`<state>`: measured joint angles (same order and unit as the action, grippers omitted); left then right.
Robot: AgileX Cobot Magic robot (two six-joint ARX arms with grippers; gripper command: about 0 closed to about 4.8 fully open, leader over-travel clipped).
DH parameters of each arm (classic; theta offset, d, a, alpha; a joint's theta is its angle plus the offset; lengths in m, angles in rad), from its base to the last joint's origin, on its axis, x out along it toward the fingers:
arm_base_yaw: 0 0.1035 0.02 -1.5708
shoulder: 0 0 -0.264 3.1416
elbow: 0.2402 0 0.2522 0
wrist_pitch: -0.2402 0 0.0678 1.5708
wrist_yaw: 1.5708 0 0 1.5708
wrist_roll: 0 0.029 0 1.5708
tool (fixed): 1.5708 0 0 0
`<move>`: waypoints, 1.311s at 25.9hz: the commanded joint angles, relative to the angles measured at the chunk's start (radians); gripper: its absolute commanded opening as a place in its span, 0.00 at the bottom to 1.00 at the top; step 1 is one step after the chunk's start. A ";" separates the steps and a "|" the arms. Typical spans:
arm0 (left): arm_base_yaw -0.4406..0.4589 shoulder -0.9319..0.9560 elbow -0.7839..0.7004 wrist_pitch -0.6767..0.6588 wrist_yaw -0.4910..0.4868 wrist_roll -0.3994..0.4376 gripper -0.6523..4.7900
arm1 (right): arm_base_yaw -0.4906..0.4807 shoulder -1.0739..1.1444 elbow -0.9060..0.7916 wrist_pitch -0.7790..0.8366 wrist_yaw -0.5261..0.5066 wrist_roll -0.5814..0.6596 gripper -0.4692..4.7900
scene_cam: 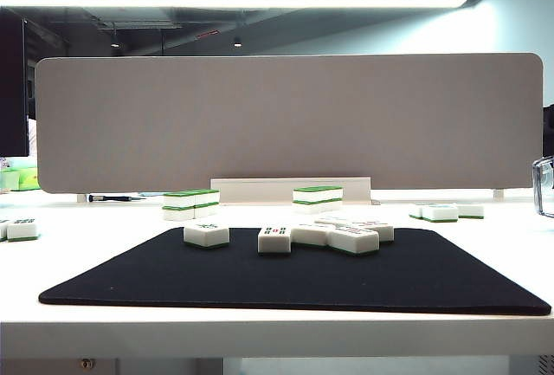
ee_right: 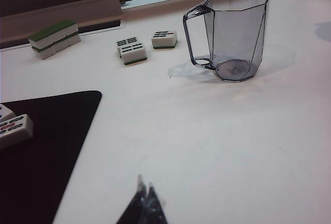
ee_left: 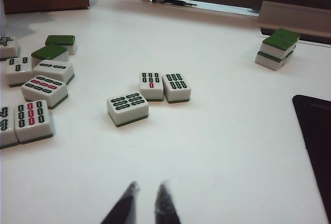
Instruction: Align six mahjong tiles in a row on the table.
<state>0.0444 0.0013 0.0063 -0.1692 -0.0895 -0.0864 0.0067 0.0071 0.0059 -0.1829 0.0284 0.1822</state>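
Note:
The six mahjong tiles lie face up on a black mat (scene_cam: 130, 281) on the white table (scene_cam: 277, 333). One tile (scene_cam: 206, 235) sits apart at the left. The others bunch together unevenly from a tile (scene_cam: 274, 239) near the middle to a tile (scene_cam: 353, 240) at the right. Two of them (ee_right: 13, 128) show at the mat's edge in the right wrist view. My left gripper (ee_left: 148, 189) hovers over bare table beside the mat, its tips a sliver apart with nothing between. My right gripper (ee_right: 145, 188) hovers on the other side, shut and empty. Neither gripper shows in the exterior view.
Spare tiles lie off the mat: three (ee_left: 151, 85) ahead of the left gripper, several (ee_left: 44, 89) beyond them, and green-topped stacks (ee_left: 276, 48) (ee_right: 53, 39). A clear handled cup (ee_right: 235, 32) and a few tiles (ee_right: 132, 51) stand ahead of the right gripper. A grey divider panel (scene_cam: 286, 119) closes the back.

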 commanded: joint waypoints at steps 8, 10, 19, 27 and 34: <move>0.000 0.001 0.000 -0.013 0.004 0.004 0.21 | 0.001 -0.008 -0.001 0.001 0.006 -0.003 0.09; 0.000 0.001 0.000 -0.013 0.004 0.004 0.21 | 0.001 -0.008 -0.001 0.002 0.006 -0.003 0.09; 0.000 0.001 0.000 -0.013 0.005 0.004 0.21 | 0.002 -0.008 0.079 0.012 0.023 -0.003 0.09; 0.000 0.001 0.000 -0.014 0.008 0.004 0.21 | 0.002 -0.008 0.286 -0.169 0.029 -0.003 0.09; 0.000 0.001 0.000 -0.014 0.008 0.004 0.21 | 0.002 -0.008 0.506 -0.378 -0.036 -0.003 0.09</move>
<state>0.0444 0.0017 0.0063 -0.1692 -0.0883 -0.0834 0.0071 0.0074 0.4862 -0.5156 -0.0002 0.1818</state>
